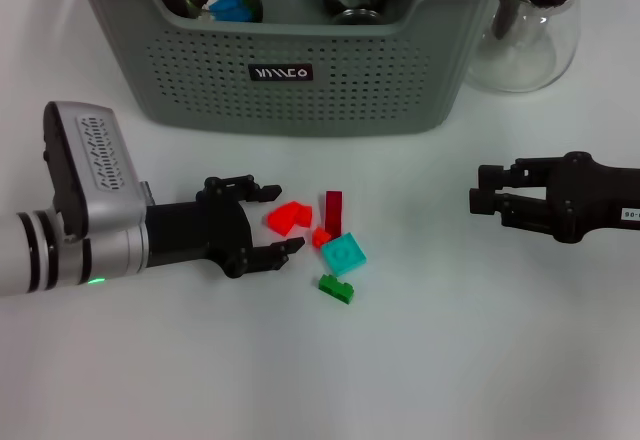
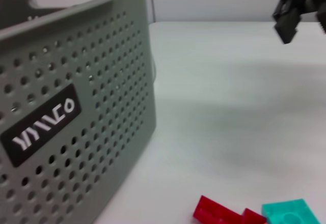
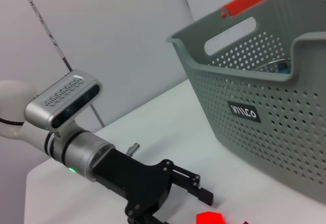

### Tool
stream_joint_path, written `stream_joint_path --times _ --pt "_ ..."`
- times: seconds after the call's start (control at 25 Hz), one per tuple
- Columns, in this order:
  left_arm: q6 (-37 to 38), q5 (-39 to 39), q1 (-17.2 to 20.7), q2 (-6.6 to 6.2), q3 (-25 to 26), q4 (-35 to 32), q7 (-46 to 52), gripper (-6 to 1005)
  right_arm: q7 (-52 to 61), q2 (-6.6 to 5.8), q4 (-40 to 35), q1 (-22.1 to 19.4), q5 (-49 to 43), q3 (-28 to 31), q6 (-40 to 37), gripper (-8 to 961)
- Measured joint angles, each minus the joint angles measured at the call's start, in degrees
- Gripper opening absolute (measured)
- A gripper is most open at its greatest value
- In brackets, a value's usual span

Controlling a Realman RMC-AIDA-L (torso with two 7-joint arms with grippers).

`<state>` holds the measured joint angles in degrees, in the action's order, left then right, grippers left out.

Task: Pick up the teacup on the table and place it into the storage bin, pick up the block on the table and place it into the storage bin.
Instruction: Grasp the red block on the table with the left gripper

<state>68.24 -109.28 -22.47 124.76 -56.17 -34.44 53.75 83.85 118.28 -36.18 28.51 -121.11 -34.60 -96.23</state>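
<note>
On the white table (image 1: 500, 360), the storage bin (image 1: 200, 70) bears an unreadable white-lettered label (image 1: 281, 73); left end effector (image 1: 280, 222) wide open.

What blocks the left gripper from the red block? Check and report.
Nothing visible does. The left gripper is open, with the red block right at its fingertips on bare table. Other blocks lie beyond it, not between.
</note>
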Motion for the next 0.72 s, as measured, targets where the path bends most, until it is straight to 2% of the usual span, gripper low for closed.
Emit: stream_joint_path --times 0.24,0.48,0.72 --pt "-2.94 1.57 -0.23 0.04 -0.55 1.38 0.02 702 0.0 0.0 0.37 -0.12 0.0 -0.02 0.0 425" --pt "-5.55 3.07 -0.11 0.05 -0.36 1.91 0.04 592 0.0 -0.04 0.46 -0.18 0.0 -0.03 -0.05 425" --pt "-5.66 3.67 0.45 0.05 -0.09 1.56 0.04 591 0.0 -0.07 0.52 -0.13 0.0 -0.01 -0.09 425"
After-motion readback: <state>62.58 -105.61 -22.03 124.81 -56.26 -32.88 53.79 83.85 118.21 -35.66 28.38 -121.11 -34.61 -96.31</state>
